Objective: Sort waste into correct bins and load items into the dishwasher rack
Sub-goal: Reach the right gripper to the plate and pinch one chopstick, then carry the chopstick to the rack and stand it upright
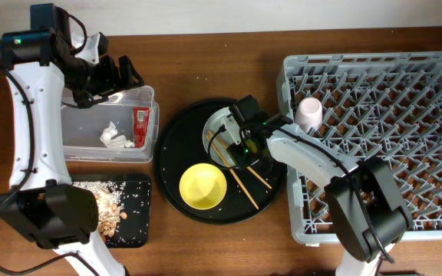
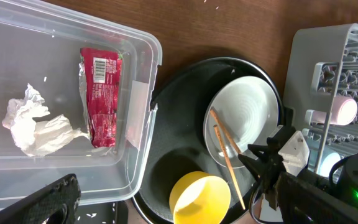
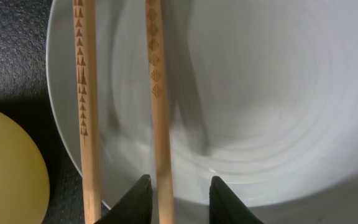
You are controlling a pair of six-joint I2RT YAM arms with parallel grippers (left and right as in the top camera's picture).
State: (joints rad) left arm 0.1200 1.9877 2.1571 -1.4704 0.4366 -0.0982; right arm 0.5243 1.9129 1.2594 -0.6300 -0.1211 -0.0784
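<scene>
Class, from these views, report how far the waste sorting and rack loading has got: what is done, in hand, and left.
Done: the red wrapper and tissue lie in the clear tub, food scraps on the flat black tray, two pale cups in the rack. In hand: the right gripper, jaws open, straddles one of the chopsticks on the plate. Left: chopsticks, plate and yellow bowl sit on the round black tray.

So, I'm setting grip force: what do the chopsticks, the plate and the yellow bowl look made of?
Chopsticks: likely wood or bamboo, matte tan with small brown diamond marks.
Plate: glazed ceramic or melamine; pale grey, soft sheen, concentric rings.
Yellow bowl: probably plastic, smooth even colour; unsure.
</scene>
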